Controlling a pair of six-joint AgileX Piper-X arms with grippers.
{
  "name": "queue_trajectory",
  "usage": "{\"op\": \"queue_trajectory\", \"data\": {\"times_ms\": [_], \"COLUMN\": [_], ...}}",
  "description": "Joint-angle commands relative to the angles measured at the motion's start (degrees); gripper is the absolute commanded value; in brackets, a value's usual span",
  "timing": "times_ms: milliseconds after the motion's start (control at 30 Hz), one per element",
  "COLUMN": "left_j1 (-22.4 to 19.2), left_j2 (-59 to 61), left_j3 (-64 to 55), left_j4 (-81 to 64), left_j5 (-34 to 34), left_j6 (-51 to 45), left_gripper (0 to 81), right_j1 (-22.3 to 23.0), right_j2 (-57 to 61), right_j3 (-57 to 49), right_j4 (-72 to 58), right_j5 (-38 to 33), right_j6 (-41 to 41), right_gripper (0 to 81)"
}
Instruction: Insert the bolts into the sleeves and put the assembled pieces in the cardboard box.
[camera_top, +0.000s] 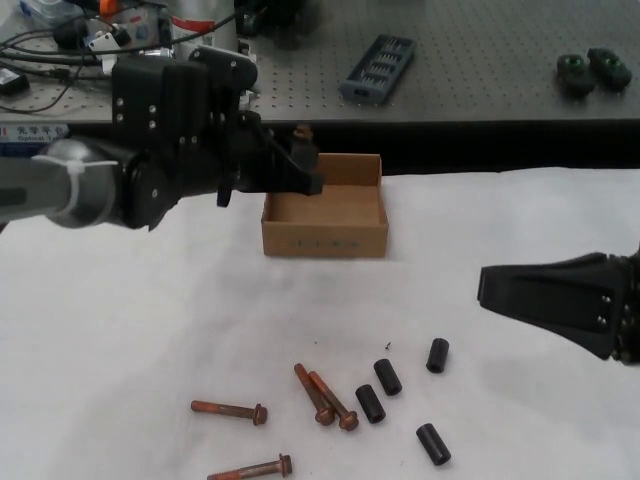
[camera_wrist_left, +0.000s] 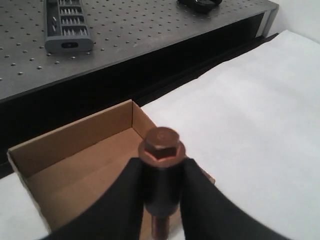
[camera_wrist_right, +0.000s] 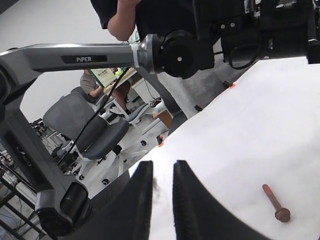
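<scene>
L pincer (camera_wrist_left: 161, 167) is clamped on a black cylindrical sleeve (camera_wrist_left: 161, 192) w/ a copper-coloured hex-head metal bolt (camera_wrist_left: 161, 145) seated through it, head up and shank tip poking out below. Grip is on the sleeve body, prob. so bolt can't slide out. The assembled piece hangs directly over the open brown cardboard box (camera_wrist_left: 75, 140), which sits just beneath and beyond the fingers, so I'd judge the drop-in is the step in hand. R pincer (camera_wrist_right: 160, 167) is narrowly apart, holding nothing, moving high over the white cloth (camera_top: 150, 320), likely to be near the remaining stock. Four loose copper-coloured bolts (camera_top: 228, 408) and four loose black sleeves (camera_top: 388, 376) lie on the cloth well apart from L pincer. The sleeves are nearer R pincer's tip. Writing: white lettering on the grey arm link (camera_wrist_right: 84, 59), not read out. Small dark marks on box front (camera_top: 322, 243) are too small to tell.
</scene>
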Motion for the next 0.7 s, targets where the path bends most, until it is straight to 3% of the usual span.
{"op": "queue_trajectory", "data": {"times_ms": [0, 667], "left_j1": [0.3, 3.9], "left_j2": [2.0, 11.8], "left_j3": [-4.2, -15.0], "left_j4": [2.6, 12.3], "left_j5": [0.6, -2.0], "left_j6": [1.7, 3.9], "left_gripper": [5.0, 5.0], "right_j1": [-0.4, -0.4], "right_j2": [-0.3, -9.3], "right_j3": [0.0, 0.2], "right_j4": [-0.1, 6.4], "right_j5": [-0.1, -0.1], "right_j6": [-0.1, -0.3], "right_gripper": [12.3, 12.3]}}
